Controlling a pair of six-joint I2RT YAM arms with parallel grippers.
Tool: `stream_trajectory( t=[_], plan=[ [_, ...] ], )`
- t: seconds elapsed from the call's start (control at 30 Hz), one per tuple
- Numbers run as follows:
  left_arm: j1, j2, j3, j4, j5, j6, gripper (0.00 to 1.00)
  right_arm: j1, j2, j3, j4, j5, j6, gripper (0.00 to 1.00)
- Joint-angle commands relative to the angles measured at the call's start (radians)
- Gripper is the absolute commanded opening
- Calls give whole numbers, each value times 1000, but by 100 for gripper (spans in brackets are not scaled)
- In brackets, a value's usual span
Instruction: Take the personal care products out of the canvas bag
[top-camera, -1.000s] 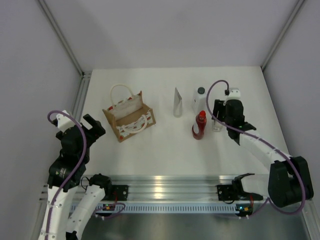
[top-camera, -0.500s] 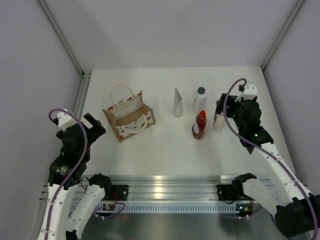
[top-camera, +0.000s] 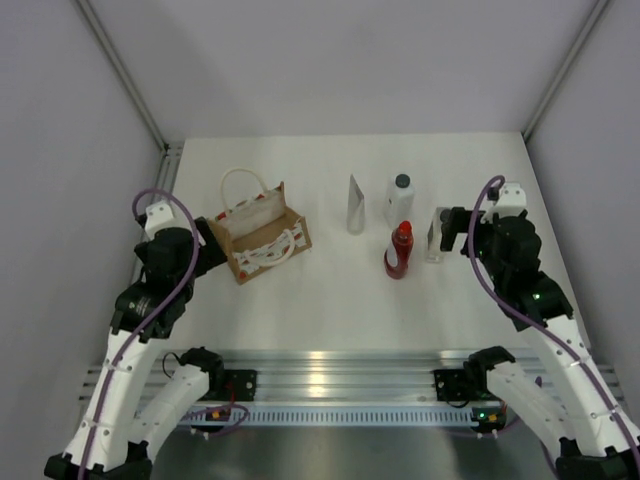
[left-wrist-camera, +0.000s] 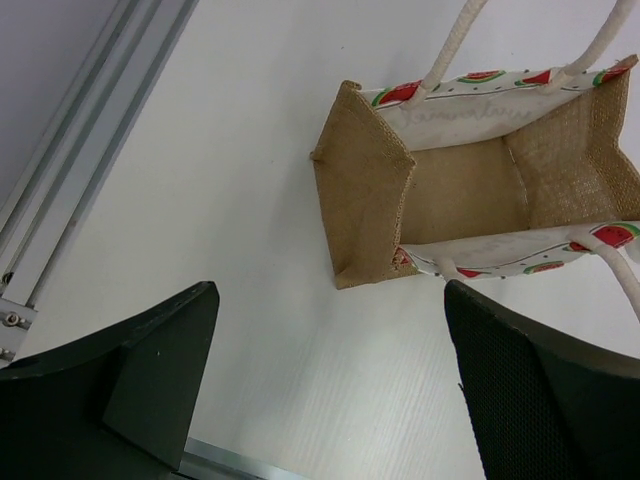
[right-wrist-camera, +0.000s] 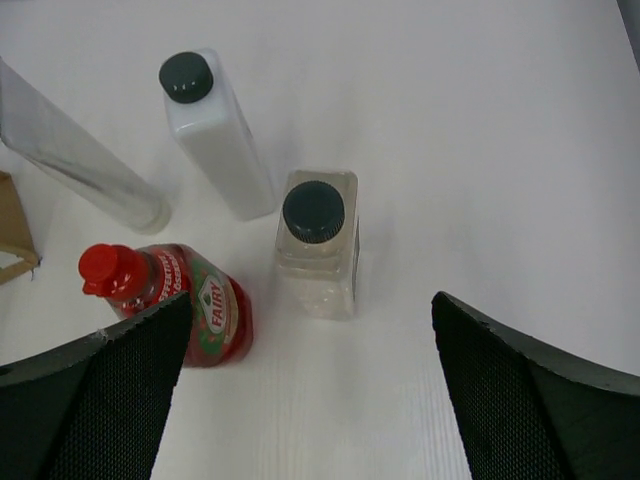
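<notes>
The canvas bag (top-camera: 262, 238) stands open at the table's left; the left wrist view shows its inside (left-wrist-camera: 470, 190) holding nothing. Right of it stand the white tube (top-camera: 355, 205), the white bottle with dark cap (top-camera: 399, 198), the red bottle (top-camera: 399, 250) and the pale bottle with grey cap (top-camera: 437, 232). The right wrist view shows the tube (right-wrist-camera: 80, 160), white bottle (right-wrist-camera: 215, 135), red bottle (right-wrist-camera: 170, 300) and pale bottle (right-wrist-camera: 318, 245). My left gripper (top-camera: 207, 246) (left-wrist-camera: 330, 400) is open and empty just left of the bag. My right gripper (top-camera: 450, 230) (right-wrist-camera: 305, 400) is open and empty just right of the pale bottle.
Metal frame rails (top-camera: 165, 185) run along the table's left edge, close to my left arm. Grey walls enclose the table on three sides. The aluminium base rail (top-camera: 330, 385) with both arm mounts lies along the near edge.
My left arm has swung forward and right, up to the bag's left side. My right gripper has drawn back from the pale bottle, which stays standing.
</notes>
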Motion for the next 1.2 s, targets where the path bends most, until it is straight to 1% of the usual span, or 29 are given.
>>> stream_trajectory(
  t=[0.0, 0.07, 0.1, 0.13, 0.17, 0.2, 0.23, 0.33, 0.4, 0.53, 0.67, 0.73, 0.77, 1.0, 1.17],
  plan=[
    [-41, 4, 46, 13, -39, 41, 98, 32, -63, 47, -98, -23, 3, 100],
    [-92, -17, 30, 15, -100, 57, 98, 48, -88, 47, -121, -46, 13, 99],
    [-110, -28, 23, 15, -114, 63, 98, 48, -108, 53, -138, -68, 0, 99],
    [-145, -39, 3, 24, -123, 73, 98, 48, -119, 60, -162, -56, -7, 100],
    [-158, -66, -7, 33, -128, 88, 98, 48, -128, 66, -187, -21, -7, 99],
    [-167, -79, -16, 42, -128, 96, 98, 48, -152, 73, -219, 48, -4, 99],
    [-178, -91, -33, 56, -125, 105, 98, 49, -171, 73, -230, 73, -4, 100],
    [-183, -120, -46, 68, -108, 116, 98, 51, -252, 60, -236, 119, 0, 100],
    [-186, -133, -56, 79, -81, 131, 98, 52, -310, 49, -235, 113, -44, 99],
    [-186, -143, -83, 91, -33, 139, 98, 54, -375, 57, -270, 108, -79, 99],
    [-187, -159, -111, 93, -82, 108, 98, 54, -387, 78, -310, 144, -86, 100],
    [-187, -198, -141, 123, -47, 145, 98, 54, -406, 78, -310, 133, -90, 100],
    [-187, -215, -152, 136, -1, 157, 98, 54, -409, 78, -310, 133, -93, 100],
    [-187, -332, -183, 157, 21, 183, 98, 55, -377, 78, -308, 144, -105, 99],
    [-187, -341, -188, 165, 39, 191, 98, 55, -364, 78, -308, 153, -99, 100]
  ],
)
